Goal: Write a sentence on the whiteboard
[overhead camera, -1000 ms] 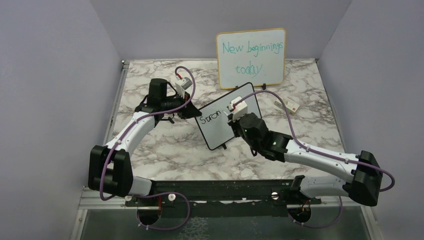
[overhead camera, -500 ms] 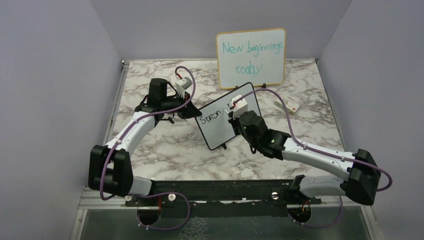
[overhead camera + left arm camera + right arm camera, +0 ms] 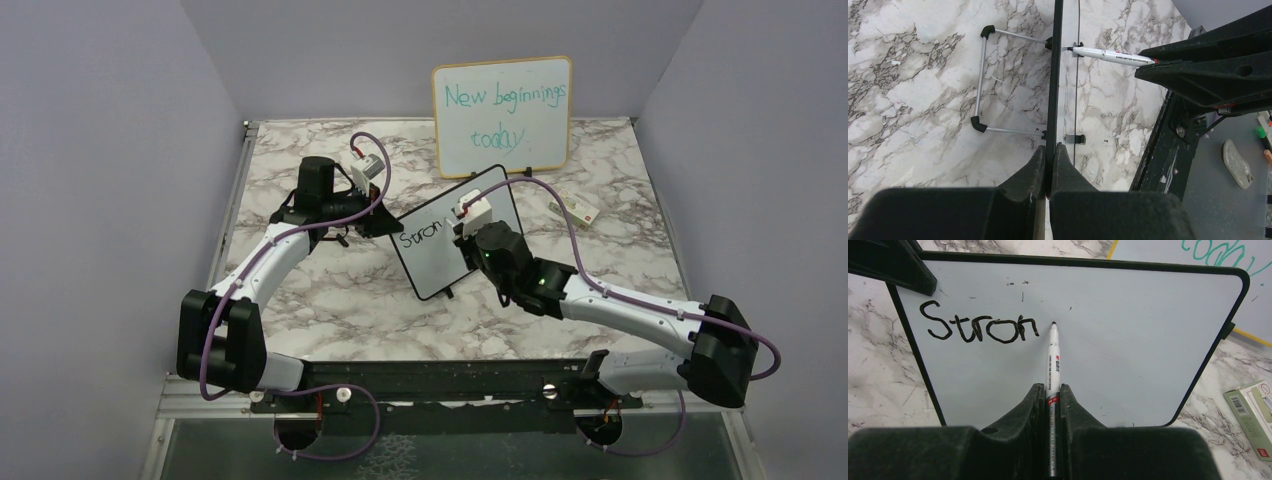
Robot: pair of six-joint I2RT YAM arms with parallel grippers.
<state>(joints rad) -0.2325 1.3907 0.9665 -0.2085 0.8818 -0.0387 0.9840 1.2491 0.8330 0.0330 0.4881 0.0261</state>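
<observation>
**A:** Start on the left. What is the left gripper [image 3: 1050,149] doing?

**B:** Its jaws are closed on the left edge of the whiteboard [image 3: 432,262], near the upper corner. The board stands on the table [image 3: 330,290], between the two arms, propped on a wire stand [image 3: 979,82] behind it (the left wrist view sees it edge-on).

**A:** And on the face?

**B:** "Stron" [image 3: 979,327] in black, in the upper left part, running left to right along the board's long axis.

**A:** Then the right arm?

**B:** The right gripper [image 3: 1050,390] is clamped on a marker [image 3: 1053,352], with the barrel pointing straight at the face. The tip sits just right of the "n". From the edge-on view it looks to be touching the surface.

**A:** So what does the next stroke turn on?

**B:** In my judgement, on the blank stretch to the right of the tip, along the same line. The board is dead ahead of the right gripper, so that arm does the writing and the left only steadies.

**A:** Anything farther right?

**B:** The wood-framed board [image 3: 503,115] with teal writing stands behind. A small box [image 3: 577,210] lies on the table, well apart from the work.
</observation>
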